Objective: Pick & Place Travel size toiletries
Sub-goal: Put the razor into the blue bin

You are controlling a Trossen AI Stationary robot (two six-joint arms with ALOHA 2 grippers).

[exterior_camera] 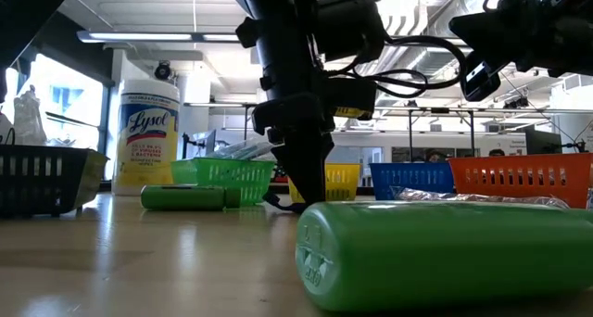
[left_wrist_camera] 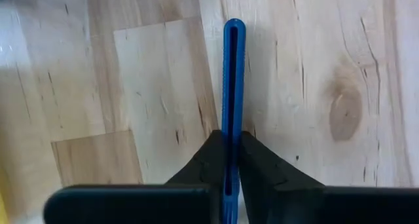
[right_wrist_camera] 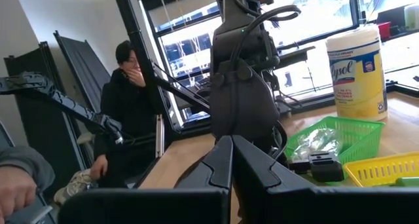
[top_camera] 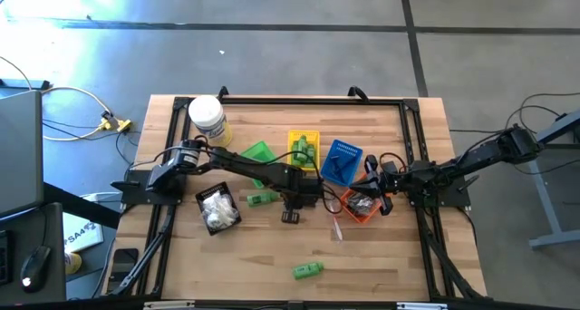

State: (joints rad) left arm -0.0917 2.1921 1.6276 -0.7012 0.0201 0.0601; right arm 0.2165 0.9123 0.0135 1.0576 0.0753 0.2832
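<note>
A thin blue stick (left_wrist_camera: 234, 99) is clamped between the closed fingers of the left gripper (top_camera: 291, 210), its long axis running straight out past the fingertips, low over the table (top_camera: 390, 256) centre. The blue basket (top_camera: 341, 160) lies just right of centre. The right gripper (top_camera: 376, 194), pinched shut on nothing, is held by the orange basket (top_camera: 361, 208).

Baskets (top_camera: 304, 150) crowd table's far middle; near side open except green bottle (top_camera: 308, 270).

A bright blue stick (left_wrist_camera: 233, 99) sits between black fingers (left_wrist_camera: 196, 171) over pale wood (left_wrist_camera: 131, 86). Baskets run green (top_camera: 257, 153), yellow (top_camera: 304, 140), blue (top_camera: 342, 160), orange (top_camera: 361, 206). The bottles (top_camera: 307, 270) are green; the white jar (top_camera: 207, 119) wears a yellow label.
</note>
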